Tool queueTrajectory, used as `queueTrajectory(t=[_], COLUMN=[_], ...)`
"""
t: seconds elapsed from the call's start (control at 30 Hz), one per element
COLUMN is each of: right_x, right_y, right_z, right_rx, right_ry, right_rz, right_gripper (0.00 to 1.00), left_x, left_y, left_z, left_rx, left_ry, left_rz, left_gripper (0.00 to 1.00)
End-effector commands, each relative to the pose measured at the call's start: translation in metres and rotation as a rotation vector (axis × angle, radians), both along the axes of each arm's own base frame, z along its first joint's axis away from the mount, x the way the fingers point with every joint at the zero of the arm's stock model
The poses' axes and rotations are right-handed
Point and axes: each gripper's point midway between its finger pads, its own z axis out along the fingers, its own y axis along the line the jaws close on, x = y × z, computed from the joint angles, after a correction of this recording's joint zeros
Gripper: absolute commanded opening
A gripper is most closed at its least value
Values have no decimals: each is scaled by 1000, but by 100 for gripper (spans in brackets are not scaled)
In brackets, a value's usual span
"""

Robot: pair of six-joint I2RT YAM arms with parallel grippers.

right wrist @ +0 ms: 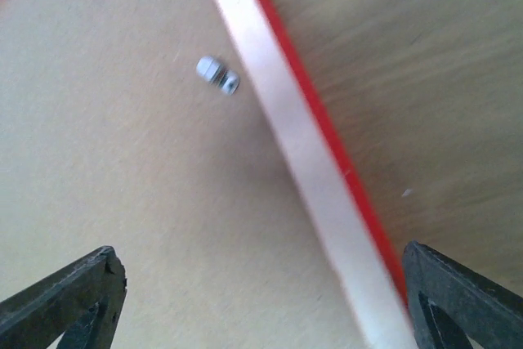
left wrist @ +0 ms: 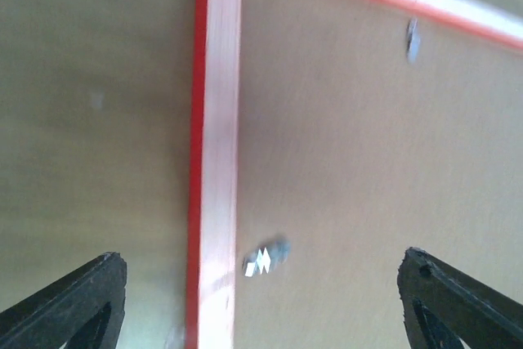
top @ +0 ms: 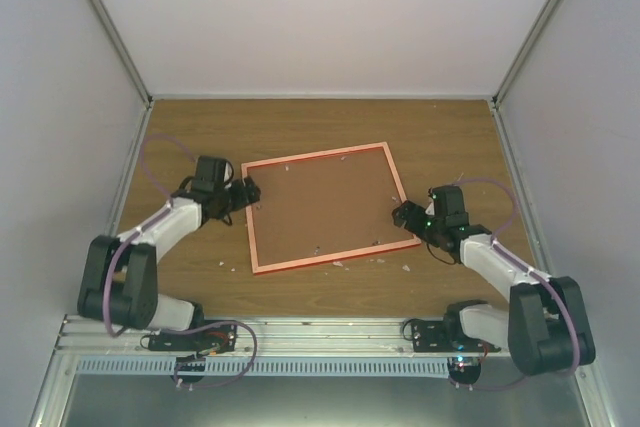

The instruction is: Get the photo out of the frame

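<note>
Left tool and right tool both gape wide, each astride an opposite rail of the frame. It lies back-up mid-worktop, with a pale orange rim around a brown backing board. Only the wrist views resolve the small metal clips.

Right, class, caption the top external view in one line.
Left claw and right claw, both open, flank the frame lying back-up.

The left arm reaches forward with its elbow bent, and the left gripper points inward to the right with jaws spread wide. The right arm mirrors it, and the right gripper points left, also gaping. Both wrists sit low, with black fingers at the wrist views' bottom corners.
</note>
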Motion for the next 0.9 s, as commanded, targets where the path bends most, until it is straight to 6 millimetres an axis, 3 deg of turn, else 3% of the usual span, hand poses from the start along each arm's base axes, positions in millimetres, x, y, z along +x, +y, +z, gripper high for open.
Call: queueTrajectory(t=[0.0, 0.13, 0.23, 0.33, 0.57, 0.87], right_x=[-20, -32, -42, -52, -80, -87], right_y=[25, 23, 6, 9, 39, 56], right_z=[2, 2, 0, -4, -17, -18], right_rx=[106, 87, 16, 16, 123, 195], right_ry=[35, 53, 69, 93, 155, 172], right_rz=[21, -19, -75, -35, 80, 131], right_gripper=[93, 96, 99, 100, 100, 100], left_x=[48, 93, 121, 146, 179, 215], left_y=[13, 6, 2, 0, -10, -18], left_z=[11, 21, 19, 15, 1, -7], left_rx=[86, 113, 153, 198, 211, 231], left_ry=[-62, -105, -113, -122, -123, -133], left_rz=[3, -49, -95, -152, -225, -283], left_gripper=[91, 94, 96, 96, 97, 99])
